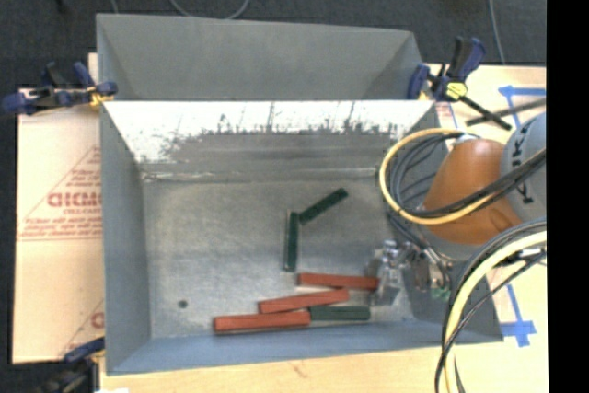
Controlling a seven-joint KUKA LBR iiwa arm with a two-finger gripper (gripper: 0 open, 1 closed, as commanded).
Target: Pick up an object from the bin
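At front-right of bin (120, 244) | claw (388, 271) by end of long red stick (331, 281) | grip: cannot tell

**A:** How is the arm (526, 147) posed?
**B:** It reaches in from the right, its wrist bent downward under the orange cover (469, 189).
**A:** And the gripper?
**B:** The gripper (390, 273) sits low at the arm's left end. 2 loops of yellow-and-black cable (387, 175) curl about the wrist.
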